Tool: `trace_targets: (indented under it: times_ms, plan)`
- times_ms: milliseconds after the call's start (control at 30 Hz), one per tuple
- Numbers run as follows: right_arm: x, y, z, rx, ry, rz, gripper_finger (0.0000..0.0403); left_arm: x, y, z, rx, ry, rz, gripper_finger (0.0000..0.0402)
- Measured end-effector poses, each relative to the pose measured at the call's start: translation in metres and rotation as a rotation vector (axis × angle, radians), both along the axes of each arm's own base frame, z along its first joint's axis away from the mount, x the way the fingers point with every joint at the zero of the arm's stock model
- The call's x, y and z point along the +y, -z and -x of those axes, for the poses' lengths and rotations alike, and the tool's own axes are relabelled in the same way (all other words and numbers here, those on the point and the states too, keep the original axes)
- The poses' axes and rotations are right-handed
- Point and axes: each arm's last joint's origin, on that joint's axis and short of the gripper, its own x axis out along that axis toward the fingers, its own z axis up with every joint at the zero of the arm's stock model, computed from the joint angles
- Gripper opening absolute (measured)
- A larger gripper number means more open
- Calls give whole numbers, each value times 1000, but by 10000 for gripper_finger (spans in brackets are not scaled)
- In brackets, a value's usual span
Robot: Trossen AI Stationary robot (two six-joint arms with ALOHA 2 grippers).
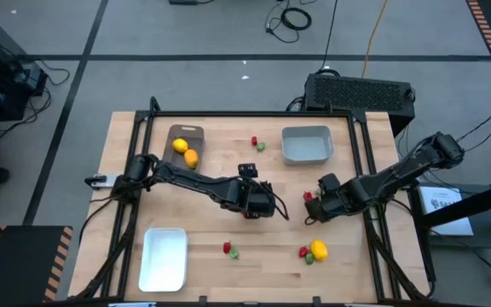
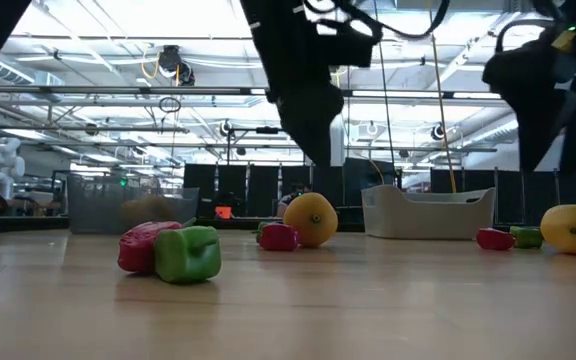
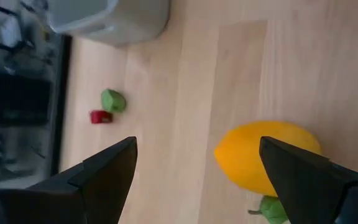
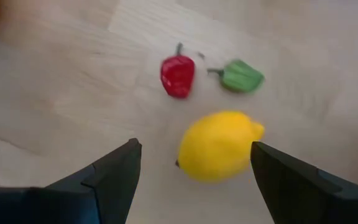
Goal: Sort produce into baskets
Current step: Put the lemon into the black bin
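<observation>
Loose produce lies scattered on a wooden table [image 1: 211, 256], with three baskets around it. The brown-grey basket [image 1: 196, 132] at the far left of the table holds two fruits, a yellow lemon [image 1: 180, 146] and an orange one [image 1: 191, 158] touching it. The light grey-blue basket [image 1: 306, 143] sits at the far right; nothing shows inside it from above. The white basket [image 1: 164, 257] lies at the near left, also showing no pieces.

Between the two far baskets rest a small red piece [image 1: 254, 141] and a green piece [image 1: 262, 146], just beside each other. Near the front edge, a red pepper [image 1: 227, 247] touches a green pepper [image 1: 233, 253] (these are the closest things in the low view). Farther right lies a yellow fruit [image 1: 318, 249] with a red bit [image 1: 303, 251] and a green bit [image 1: 309, 258] beside it.

The left gripper [image 1: 262, 203] hovers over mid-table, fingers spread wide and holding nothing; its wrist view shows an orange fruit [image 3: 267, 157] between the fingers, below them on the wood. The right gripper [image 1: 314, 207] hangs nearby, fingers also apart and empty, above a yellow lemon-like fruit [image 4: 218, 145], a red pepper piece [image 4: 178, 74] and a green leafy piece [image 4: 241, 76].
</observation>
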Motion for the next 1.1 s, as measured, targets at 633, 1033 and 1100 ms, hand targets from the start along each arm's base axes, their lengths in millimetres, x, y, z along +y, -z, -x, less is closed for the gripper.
trace_targets:
  times_ms: [633, 1033, 1100]
  plan:
    - [25, 34, -1, 94, 272, 111, 290, -14, -39, 37, -148, 77, -48, 345]
    - [29, 53, -8, 168, 299, 144, 290, -19, -22, 29, -236, 214, 87, 345]
    - [28, 55, -7, 168, 301, 152, 290, -19, -21, 30, -232, 213, 86, 345]
